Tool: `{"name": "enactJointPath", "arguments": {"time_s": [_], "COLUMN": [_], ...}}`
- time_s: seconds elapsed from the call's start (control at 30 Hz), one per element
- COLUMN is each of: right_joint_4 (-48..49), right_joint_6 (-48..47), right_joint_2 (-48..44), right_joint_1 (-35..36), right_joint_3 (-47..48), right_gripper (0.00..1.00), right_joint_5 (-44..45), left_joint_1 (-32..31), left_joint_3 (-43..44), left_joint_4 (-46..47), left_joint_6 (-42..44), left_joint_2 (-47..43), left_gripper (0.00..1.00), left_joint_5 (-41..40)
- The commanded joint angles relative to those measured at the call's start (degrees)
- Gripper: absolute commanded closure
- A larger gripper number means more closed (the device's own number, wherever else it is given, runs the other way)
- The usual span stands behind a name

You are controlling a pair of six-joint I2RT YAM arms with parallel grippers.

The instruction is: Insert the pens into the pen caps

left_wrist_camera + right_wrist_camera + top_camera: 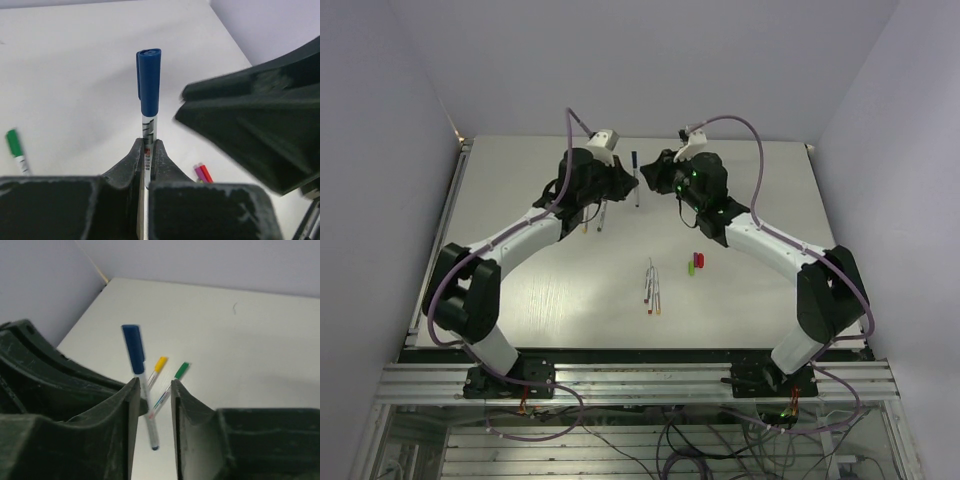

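left gripper point(147, 147): clamped on the blue-capped pen point(149, 85), cap upward
right gripper point(154, 385): jaws parted, close beside that pen

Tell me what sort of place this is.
Probably a robotics lab test cell: the left arm and right arm bolted to an aluminium rail at the edge of a white table, plain white walls closing it in, loose cables below.

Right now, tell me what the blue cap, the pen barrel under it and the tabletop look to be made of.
The blue cap looks like moulded plastic: opaque, smooth, clip formed along its side. The pen barrel is probably plastic too, pale grey-white with printed markings. The tabletop is a smooth pale sheet; laminate or painted board, cannot tell.
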Motion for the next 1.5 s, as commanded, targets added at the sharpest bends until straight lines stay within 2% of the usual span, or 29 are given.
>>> {"name": "enactJointPath", "arguments": {"time_s": [0.0, 0.03, 0.1, 0.27, 0.47, 0.97, 1.33, 1.47], "right_joint_4": [0.64, 2.02, 4.27, 4.1, 0.98, -5.97, -7.72, -7.79], "right_joint_6": [-3.58, -4.21, -6.53, -11.65, -12.69, -6.58, -5.84, -6.17], "right_joint_2": [-2.21, -3.26, -5.54, -10.26, -13.89, -19.41, -19.55, -19.77], "right_joint_1": [0.52, 0.49, 0.48, 0.48, 0.47, 0.49, 0.45, 0.53], "right_joint_3": [4.72, 4.53, 3.64, -0.03, -4.32, -12.18, -13.18, -13.78], "right_gripper": [0.63, 0.57, 0.52, 0.53, 0.56, 0.6, 0.66, 0.66], "right_joint_5": [10.5, 12.42, 15.54, 23.29, 30.64, 34.6, 34.91, 35.03], "left_joint_1": [1.06, 1.05, 1.07, 1.04, 0.87, 1.08, 1.35, 1.4], "left_joint_3": [-3.54, -3.96, -4.0, -1.2, 5.03, 17.13, 20.01, 19.7], "left_joint_4": [-0.13, -2.25, -6.06, -11.38, -14.14, -22.63, -23.56, -22.16], "left_joint_6": [5.45, 6.66, 8.51, 9.89, 9.95, 8.8, 7.48, 6.93], "left_joint_2": [-3.46, -3.28, -2.01, 3.9, 12.23, 25.69, 29.27, 28.93], "left_gripper": [0.93, 0.93, 0.93, 0.93, 0.93, 0.93, 0.79, 0.66], "left_joint_5": [-3.54, -3.93, -4.75, -6.27, -9.09, -19.39, -21.59, -20.28]}}
